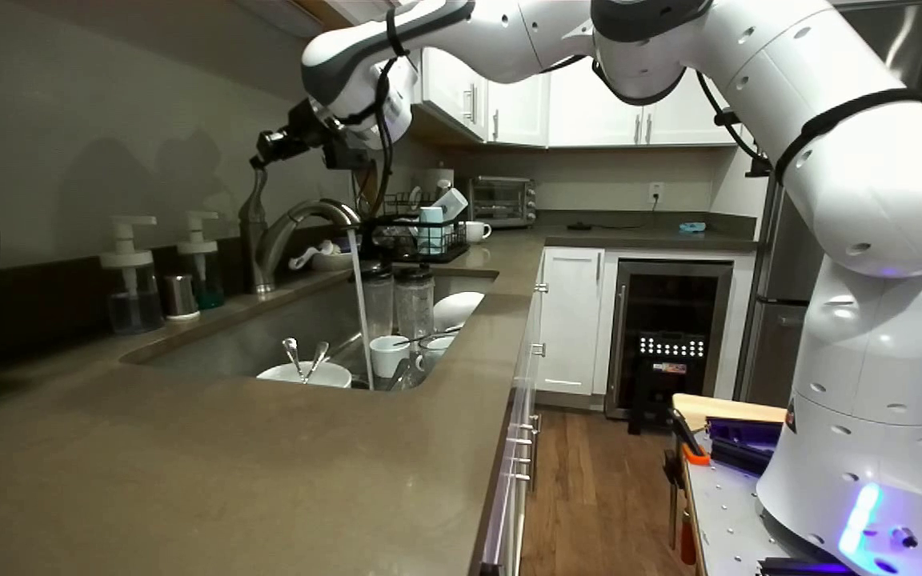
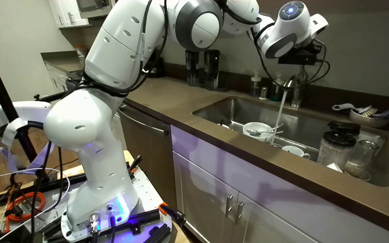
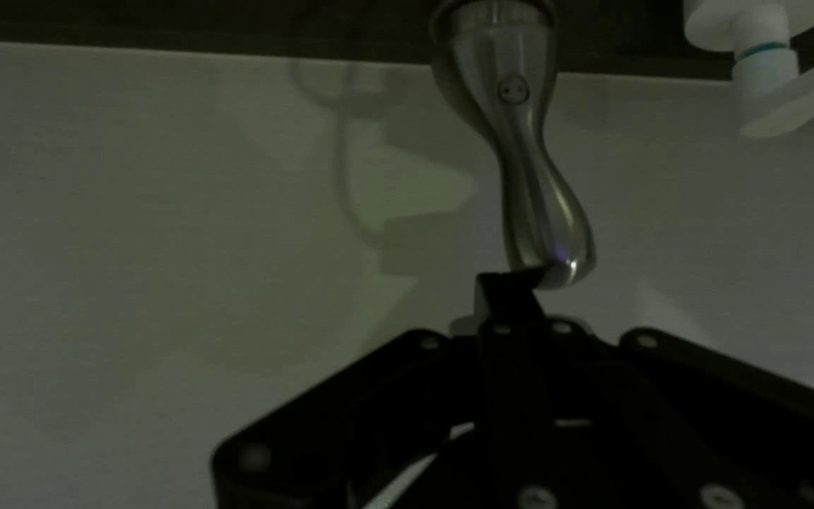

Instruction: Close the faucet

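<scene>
The grey metal faucet point(image 1: 273, 244) stands behind the sink, and it also shows in an exterior view point(image 2: 296, 96). A stream of water point(image 1: 362, 312) runs from its spout into the sink. Its handle point(image 1: 253, 210) points upward, and its rounded tip shows in the wrist view point(image 3: 548, 233). My black gripper point(image 1: 259, 162) is at the top of the handle. In the wrist view the fingers point(image 3: 509, 283) are together and overlap the edge of the handle's tip; I cannot tell if they touch it. In an exterior view my wrist hides the fingers.
Soap dispensers point(image 1: 131, 280) and a small metal cup point(image 1: 181, 298) stand beside the faucet. The sink point(image 2: 248, 108) holds a white bowl point(image 2: 258, 130), mugs and jars point(image 2: 336, 148). A dish rack point(image 1: 429, 240) and a brush bowl point(image 2: 370, 118) stand on the other side.
</scene>
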